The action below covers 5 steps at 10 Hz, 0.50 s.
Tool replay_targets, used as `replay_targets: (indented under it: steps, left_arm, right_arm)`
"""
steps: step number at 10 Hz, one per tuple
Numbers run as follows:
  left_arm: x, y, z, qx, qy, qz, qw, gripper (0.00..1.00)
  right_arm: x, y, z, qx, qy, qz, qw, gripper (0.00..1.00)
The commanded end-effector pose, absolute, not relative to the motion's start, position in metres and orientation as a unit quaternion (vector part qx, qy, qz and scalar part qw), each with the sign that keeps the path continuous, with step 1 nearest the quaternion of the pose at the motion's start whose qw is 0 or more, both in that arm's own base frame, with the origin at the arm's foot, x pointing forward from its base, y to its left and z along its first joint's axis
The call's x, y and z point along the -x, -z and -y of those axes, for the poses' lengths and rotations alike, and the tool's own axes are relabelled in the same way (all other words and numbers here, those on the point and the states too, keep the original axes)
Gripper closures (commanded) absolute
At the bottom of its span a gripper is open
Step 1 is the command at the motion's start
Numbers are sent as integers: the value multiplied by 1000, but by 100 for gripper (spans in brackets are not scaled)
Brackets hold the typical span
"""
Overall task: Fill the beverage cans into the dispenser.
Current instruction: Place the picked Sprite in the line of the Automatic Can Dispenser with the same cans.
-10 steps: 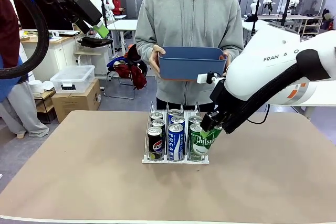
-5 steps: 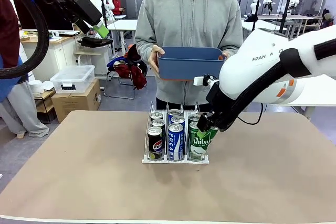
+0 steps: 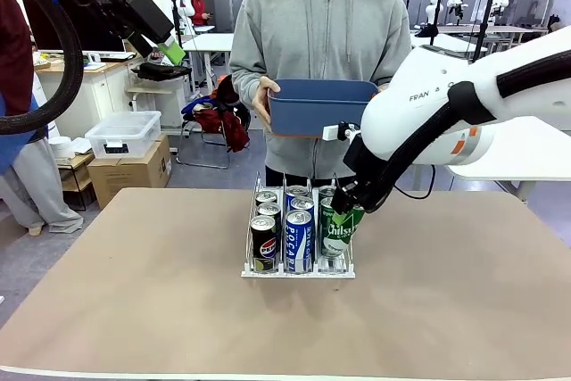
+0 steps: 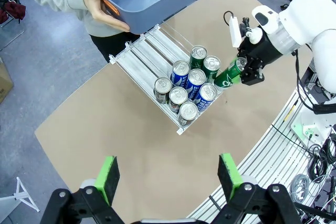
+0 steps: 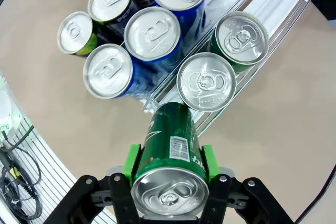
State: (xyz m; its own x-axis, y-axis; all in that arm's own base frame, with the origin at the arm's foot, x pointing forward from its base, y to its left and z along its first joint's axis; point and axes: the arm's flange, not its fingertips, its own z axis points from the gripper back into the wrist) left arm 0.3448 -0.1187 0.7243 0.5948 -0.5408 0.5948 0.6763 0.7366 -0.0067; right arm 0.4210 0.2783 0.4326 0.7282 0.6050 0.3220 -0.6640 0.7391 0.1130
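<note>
Across the tan desk [image 3: 134, 310], the right gripper [image 5: 169, 169] pinches a slim green aluminium can [image 3: 337, 227] tilted over the clear-railed dispenser's [image 3: 299, 269] right lane; the left gripper's [image 4: 168, 174] fingers stand spread. Smooth, thin-walled and probably dentable, it suits a mid-body grip.

Crowded front, open back

Cans [image 4: 188, 84] pack my dispenser's [image 4: 143, 57] near end; its far lane stretches lie bare, though the person's blue tub [image 3: 323, 104] hangs just beyond them.
</note>
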Motion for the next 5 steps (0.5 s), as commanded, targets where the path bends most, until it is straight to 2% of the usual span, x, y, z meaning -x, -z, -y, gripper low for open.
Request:
replay_targets:
  steps: [1, 5]
  left_arm:
    - [-345, -724, 117, 123, 345, 290, 884, 0]
    - [-345, -724, 117, 123, 345, 290, 884, 0]
  right_arm:
    - [-448, -433, -289, -80, -333, 160, 926, 42]
    - [-456, -412, -304, -56, -344, 130, 928, 42]
